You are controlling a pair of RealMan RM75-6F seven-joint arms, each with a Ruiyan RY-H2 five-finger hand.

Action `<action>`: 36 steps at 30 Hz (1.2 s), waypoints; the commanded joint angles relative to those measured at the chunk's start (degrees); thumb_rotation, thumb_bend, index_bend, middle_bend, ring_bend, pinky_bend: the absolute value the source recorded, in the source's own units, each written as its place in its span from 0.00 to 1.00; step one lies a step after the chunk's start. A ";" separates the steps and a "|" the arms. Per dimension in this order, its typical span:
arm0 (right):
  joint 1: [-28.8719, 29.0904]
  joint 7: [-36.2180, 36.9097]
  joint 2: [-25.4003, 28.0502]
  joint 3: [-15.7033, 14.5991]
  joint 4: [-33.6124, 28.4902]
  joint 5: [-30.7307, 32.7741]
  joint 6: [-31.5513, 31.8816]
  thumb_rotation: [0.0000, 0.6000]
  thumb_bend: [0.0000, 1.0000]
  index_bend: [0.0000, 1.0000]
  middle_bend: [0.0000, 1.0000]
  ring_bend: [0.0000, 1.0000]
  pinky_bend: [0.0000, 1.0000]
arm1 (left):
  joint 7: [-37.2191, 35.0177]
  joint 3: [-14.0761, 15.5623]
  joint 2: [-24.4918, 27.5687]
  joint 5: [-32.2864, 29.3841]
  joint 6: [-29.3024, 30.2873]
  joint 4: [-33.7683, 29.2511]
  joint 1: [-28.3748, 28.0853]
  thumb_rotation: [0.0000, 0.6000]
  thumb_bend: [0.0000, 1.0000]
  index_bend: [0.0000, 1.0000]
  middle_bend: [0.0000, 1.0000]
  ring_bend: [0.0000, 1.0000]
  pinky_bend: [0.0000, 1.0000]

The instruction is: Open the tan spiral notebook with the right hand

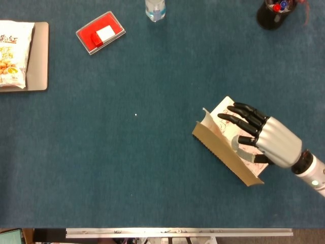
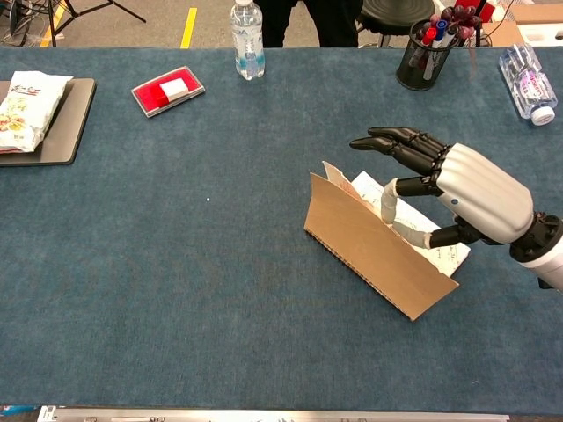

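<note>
here, at the far left of the blue surface (image 2: 220, 290), a snack bag (image 2: 26, 98) lies on a dark tray (image 2: 69, 123). further right sits a red box (image 2: 167, 90) with a white block on it, and a clear water bottle (image 2: 247, 28) stands at the back edge. right of centre, the tan spiral notebook (image 2: 374, 251) is partly open — its cover stands nearly upright on the spiral edge, with white pages (image 1: 231, 124) bearing drawings lying flat behind it. the right hand (image 2: 457, 185) reaches over the pages, dark fingers (image 1: 242, 113) stretched out and apart, thumb against the inner face of the raised cover — propping it, not grasping. behind it stand a black pen cup (image 2: 425, 48) and, at the far right, a second bottle (image 2: 526, 70) lying down.
</note>
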 commanded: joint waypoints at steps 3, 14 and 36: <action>0.01 0.53 0.15 -0.33 -1.81 -0.73 0.57 1.00 0.34 0.64 0.12 0.00 0.11 | 0.04 -0.03 -0.01 -0.09 -0.09 0.07 -0.04 1.00 0.43 0.44 0.36 0.28 0.45; -0.11 0.06 0.62 -1.97 -4.64 -2.17 -1.06 1.00 0.34 0.64 0.12 0.00 0.11 | 0.03 -0.02 0.03 -0.03 0.02 -0.04 0.01 1.00 0.43 0.44 0.36 0.28 0.45; -1.03 4.91 -2.12 -1.68 -2.07 -1.68 -0.32 1.00 0.05 0.04 0.12 0.00 0.11 | -0.07 0.03 0.18 0.02 0.01 -0.16 0.05 1.00 0.43 0.44 0.36 0.28 0.45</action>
